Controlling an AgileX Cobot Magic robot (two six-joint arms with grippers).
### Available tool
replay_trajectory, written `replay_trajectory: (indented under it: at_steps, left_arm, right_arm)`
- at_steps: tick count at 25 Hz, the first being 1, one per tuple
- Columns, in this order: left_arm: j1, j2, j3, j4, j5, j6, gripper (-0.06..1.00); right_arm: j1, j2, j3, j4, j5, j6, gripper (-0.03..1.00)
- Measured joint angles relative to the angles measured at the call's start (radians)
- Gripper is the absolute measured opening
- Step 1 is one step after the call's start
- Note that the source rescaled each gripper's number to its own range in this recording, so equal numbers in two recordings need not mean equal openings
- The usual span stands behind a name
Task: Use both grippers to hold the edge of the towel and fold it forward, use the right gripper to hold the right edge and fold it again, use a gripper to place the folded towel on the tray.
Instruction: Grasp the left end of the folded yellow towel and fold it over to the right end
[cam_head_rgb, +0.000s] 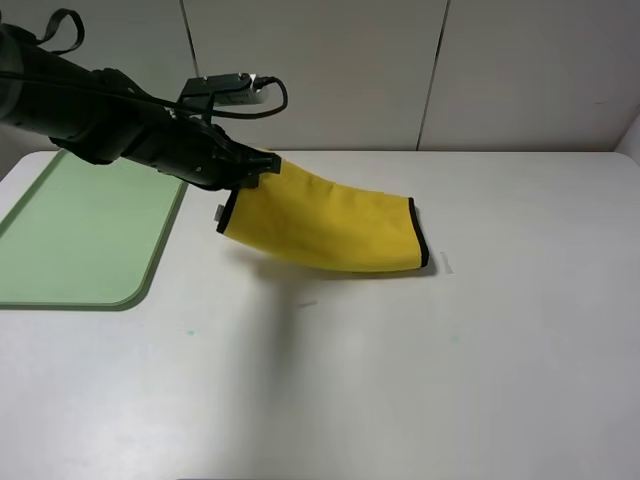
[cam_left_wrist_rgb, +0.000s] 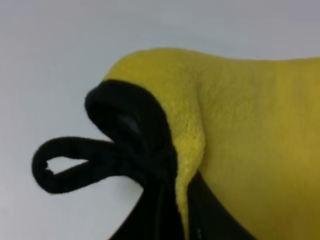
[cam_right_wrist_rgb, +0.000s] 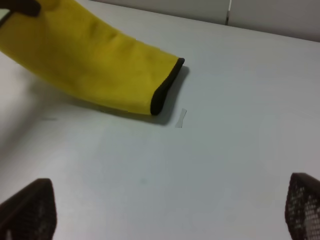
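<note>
Pinches the folded towel (cam_head_rgb: 330, 225) at its left end in the tightly closed left gripper (cam_head_rgb: 245, 172), that end raised off the table (cam_head_rgb: 400, 380), the black edge (cam_head_rgb: 420, 232) drooping near mid-table. Probably serves a carry to the tray (cam_head_rgb: 70, 240), close by on the left, near rim unobstructed. Holds the right gripper (cam_right_wrist_rgb: 165, 210) spread wide, empty, well clear.

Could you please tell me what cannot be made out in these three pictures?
1. Left gripper: in the left wrist view, which is close and blurred, its jaws are buried in the towel. How many layers they pinch is unclear.
2. Tray: cut off by the exterior view's left edge, with its far edge partly behind the arm.
3. Right gripper: outside the exterior view. The right wrist view shows only its fingertips, at the frame edge.
</note>
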Motion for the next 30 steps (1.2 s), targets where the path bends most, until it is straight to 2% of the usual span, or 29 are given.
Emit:
replay_trajectory:
  at_steps: [7,14,19,27,30]
  left_arm:
    - [0.014,-0.043,-0.001,0.0,0.051,0.0,0.02]
    - [0.015,-0.075,-0.08,0.055,0.136,0.001,0.02]
    - [0.015,-0.075,-0.131,0.12,0.186,-0.02,0.02]
    - [0.015,-0.053,-0.22,0.247,0.264,-0.139,0.02]
    - [0.0,-0.013,-0.274,0.333,0.317,-0.145,0.02]
  right_arm:
    - [0.0,0.0,0.0,0.0,0.0,0.0,1.0]
    - [0.0,0.0,0.0,0.0,0.0,0.0,1.0]
    - [0.0,0.0,0.0,0.0,0.0,0.0,1.0]
    - [0.0,0.0,0.0,0.0,0.0,0.0,1.0]
    - [0.0,0.0,0.0,0.0,0.0,0.0,1.0]
